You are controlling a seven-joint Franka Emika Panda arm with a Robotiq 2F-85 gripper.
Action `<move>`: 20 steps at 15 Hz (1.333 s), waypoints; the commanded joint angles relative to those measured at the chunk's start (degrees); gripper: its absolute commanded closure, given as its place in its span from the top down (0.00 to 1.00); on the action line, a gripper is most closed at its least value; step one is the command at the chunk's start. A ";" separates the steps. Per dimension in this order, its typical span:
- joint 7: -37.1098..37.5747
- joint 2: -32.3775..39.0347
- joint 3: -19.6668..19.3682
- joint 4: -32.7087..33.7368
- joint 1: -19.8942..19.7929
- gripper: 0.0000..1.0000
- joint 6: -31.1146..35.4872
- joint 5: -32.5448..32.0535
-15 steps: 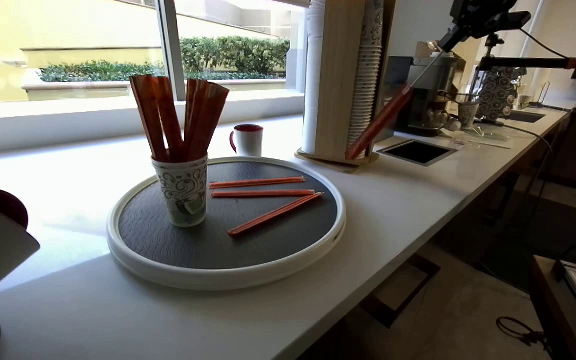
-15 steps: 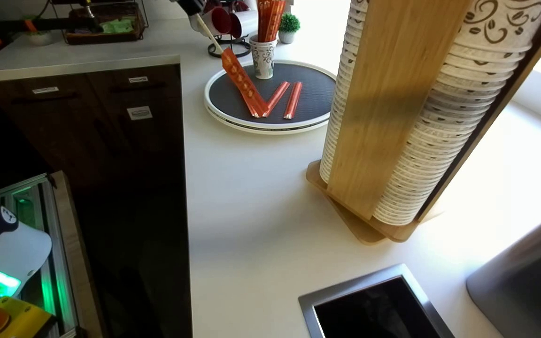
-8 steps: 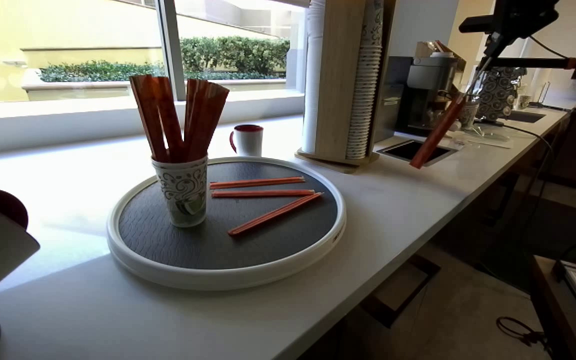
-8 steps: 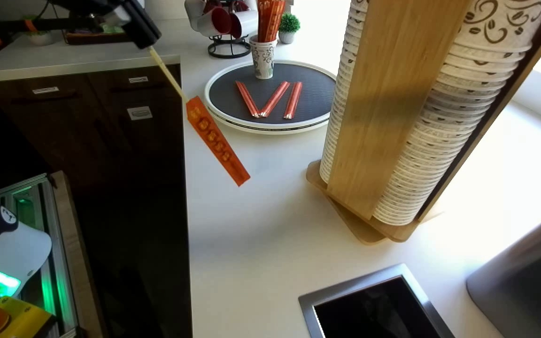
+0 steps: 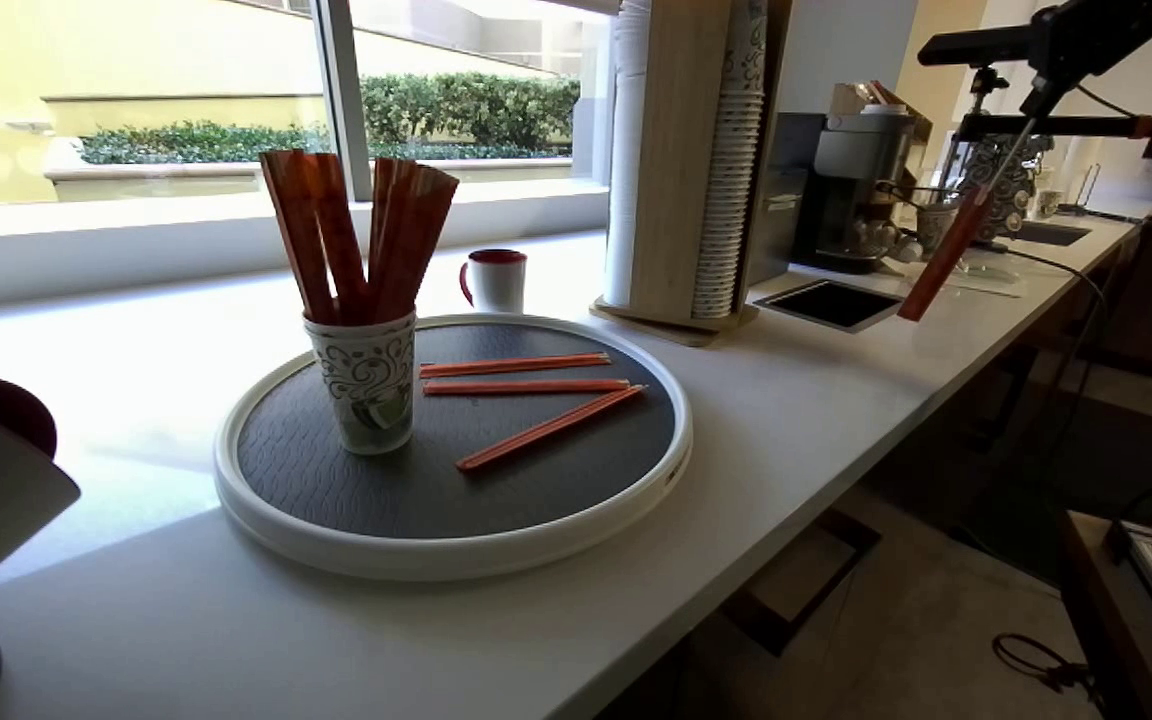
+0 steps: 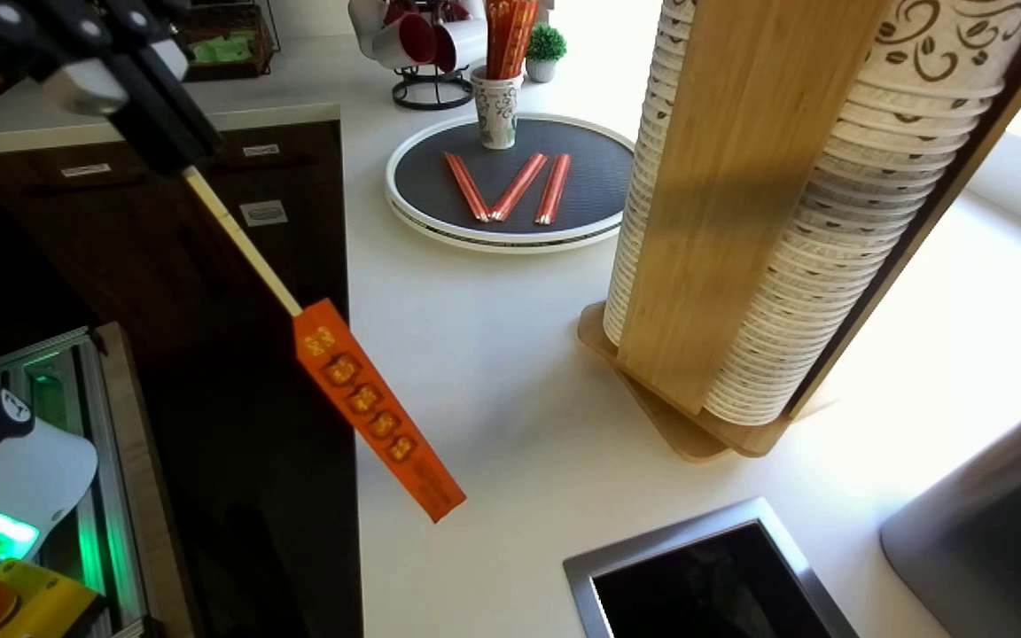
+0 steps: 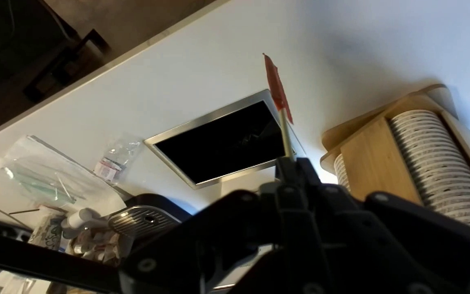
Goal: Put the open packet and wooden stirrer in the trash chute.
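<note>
My gripper (image 6: 187, 161) is shut on the bare upper end of a thin wooden stirrer (image 6: 242, 239); its fingertips (image 7: 295, 163) also show in the wrist view. The open packet (image 6: 378, 408), a flat red-orange sleeve, hangs tilted from the stirrer's lower end, above the counter. It also shows in an exterior view (image 5: 946, 255). The trash chute (image 6: 666, 540) is a dark rectangular opening with a metal rim, set in the counter. In the wrist view, the packet (image 7: 276, 85) overlaps one corner of the chute's rim (image 7: 206, 119). Its lower end is above the counter, beside the chute.
A wooden cup holder (image 6: 767, 195) with stacked paper cups stands near the chute. A round tray (image 5: 456, 560) holds red-orange packets and a patterned cup (image 5: 368, 390) full of them. A coffee machine (image 5: 861, 170) stands behind the chute. Plastic wrappers (image 7: 116, 157) lie beside it.
My gripper has carried the stirrer and packet away from the round tray toward the chute's end of the counter. The items on the tray have not moved.
</note>
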 commanded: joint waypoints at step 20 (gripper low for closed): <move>8.12 14.18 10.75 -5.99 -24.38 0.01 40.94 -21.07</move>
